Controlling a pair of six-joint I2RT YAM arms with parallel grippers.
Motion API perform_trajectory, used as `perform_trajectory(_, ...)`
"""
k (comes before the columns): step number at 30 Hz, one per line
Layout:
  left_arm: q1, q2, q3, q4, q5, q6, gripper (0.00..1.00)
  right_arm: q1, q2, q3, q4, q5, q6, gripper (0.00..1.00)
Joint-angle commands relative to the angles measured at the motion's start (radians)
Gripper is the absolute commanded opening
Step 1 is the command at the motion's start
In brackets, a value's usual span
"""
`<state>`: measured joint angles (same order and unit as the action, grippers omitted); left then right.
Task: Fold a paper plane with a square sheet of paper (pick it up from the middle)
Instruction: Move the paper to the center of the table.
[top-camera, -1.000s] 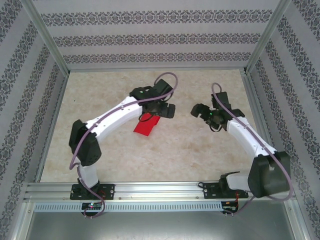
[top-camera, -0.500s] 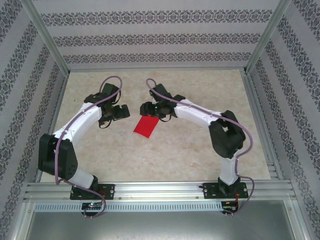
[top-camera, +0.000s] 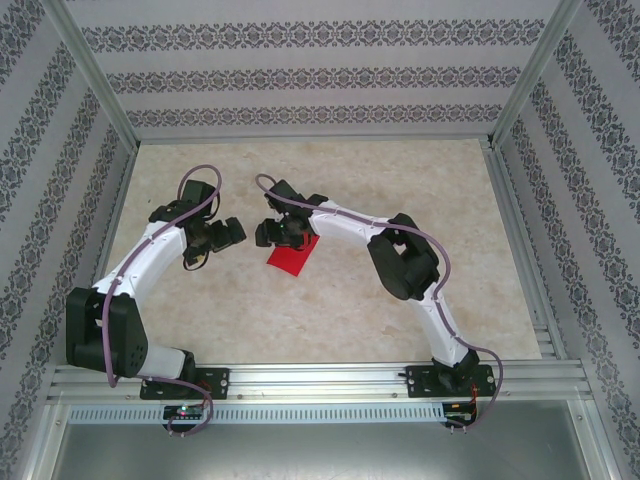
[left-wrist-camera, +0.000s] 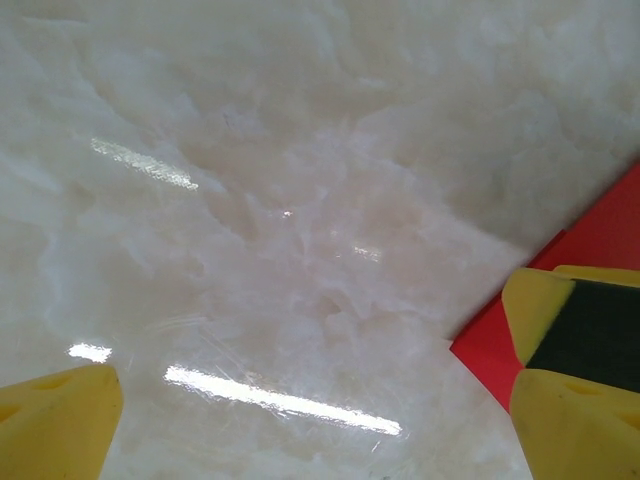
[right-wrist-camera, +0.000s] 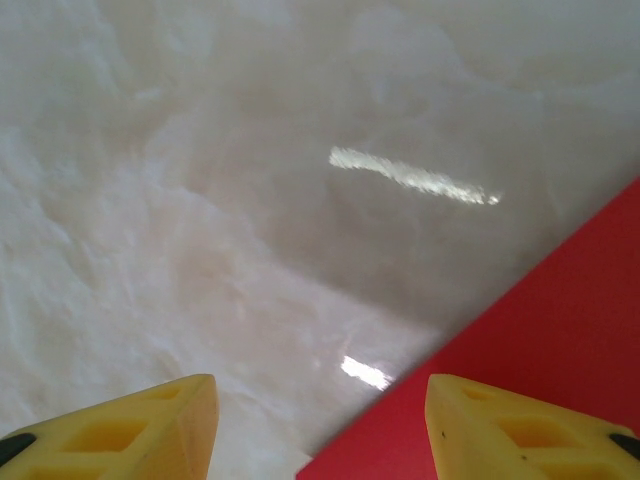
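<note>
Marbled bench, red paper flat: left jaws and right jaws spread, so I centre on its middle before pinching.

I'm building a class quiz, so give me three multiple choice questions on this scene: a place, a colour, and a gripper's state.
1. Where is the sheet of paper? A. flat on the table by the right gripper; B. on the back wall; C. on the metal rail.
2. Its upper face? A. green; B. white; C. red.
3. The left gripper? A. shut on the sheet; B. open, empty; C. shut on a cable.
Answers: A, it lies on marble under that gripper; C, red in all views; B, fingers wide apart.
</note>
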<state>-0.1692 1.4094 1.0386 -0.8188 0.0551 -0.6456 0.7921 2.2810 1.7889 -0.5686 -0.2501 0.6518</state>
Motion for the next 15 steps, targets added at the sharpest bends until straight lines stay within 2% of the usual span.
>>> perform_trajectory(1, 0.015, -0.021, 0.005, 0.053, 0.023, -0.021, 1.00, 0.009, 0.008, -0.018, -0.040, -0.008, -0.045, 0.57)
perform_trajectory(7, 0.015, -0.003, 0.014, 0.063, 0.040, -0.020, 1.00, 0.007, -0.002, -0.086, -0.067, -0.023, -0.108, 0.58)
perform_trajectory(12, 0.015, 0.007, 0.019, 0.061, 0.048, -0.023, 1.00, 0.003, -0.041, -0.164, -0.139, -0.038, -0.257, 0.59)
perform_trajectory(15, 0.015, 0.012, 0.016, 0.076, 0.073, -0.022, 0.99, -0.013, -0.113, -0.279, -0.153, -0.059, -0.342, 0.58)
